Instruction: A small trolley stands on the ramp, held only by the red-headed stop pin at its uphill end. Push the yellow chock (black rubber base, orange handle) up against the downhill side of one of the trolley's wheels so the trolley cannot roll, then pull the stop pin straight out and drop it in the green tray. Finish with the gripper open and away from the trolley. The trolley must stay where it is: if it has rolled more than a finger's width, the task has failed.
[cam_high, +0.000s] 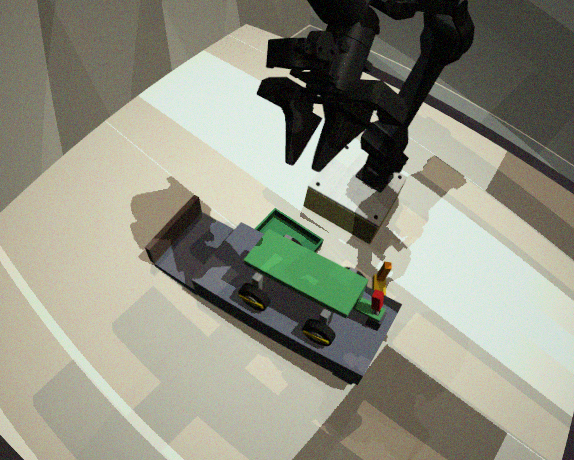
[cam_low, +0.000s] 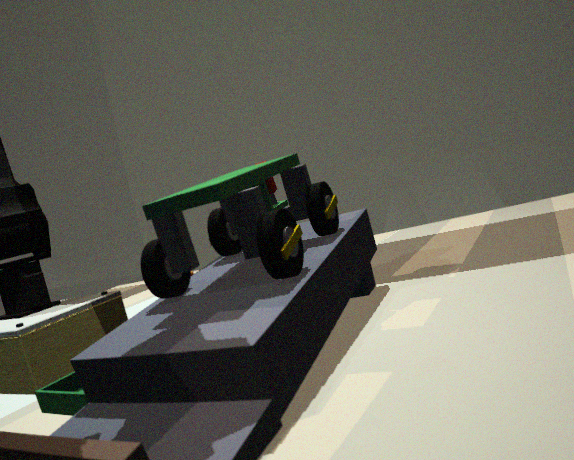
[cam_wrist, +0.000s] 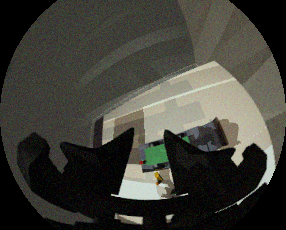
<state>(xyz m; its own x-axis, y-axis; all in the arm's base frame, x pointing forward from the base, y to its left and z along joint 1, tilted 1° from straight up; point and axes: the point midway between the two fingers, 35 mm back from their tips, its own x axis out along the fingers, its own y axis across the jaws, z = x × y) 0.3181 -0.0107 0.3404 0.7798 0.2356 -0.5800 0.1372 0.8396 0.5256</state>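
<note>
The green trolley (cam_high: 305, 272) (cam_low: 225, 182) (cam_wrist: 155, 154) stands on the grey ramp (cam_high: 350, 352) (cam_low: 225, 327), its wheels on the slope. The red-headed stop pin (cam_high: 377, 301) (cam_low: 271, 185) (cam_wrist: 141, 162) is upright in the green tab at the trolley's uphill end. The yellow chock (cam_high: 379, 285) (cam_wrist: 158, 177), orange handle up, stands beside the ramp's uphill end, on the arm-base side; its rubber base is hidden in the top view. The green tray (cam_high: 272, 225) (cam_low: 62, 401) lies beside the ramp. My gripper (cam_high: 304, 166) (cam_wrist: 149, 131) is partly open and empty, in the air well away from the chock and pin.
The arm's box-shaped base (cam_high: 330, 212) (cam_low: 50, 350) stands beyond the tray. A brown end board (cam_high: 175, 227) (cam_low: 75, 447) (cam_wrist: 219, 127) rises at the ramp's downhill end. The trolley's deck partly hides the tray in the top view.
</note>
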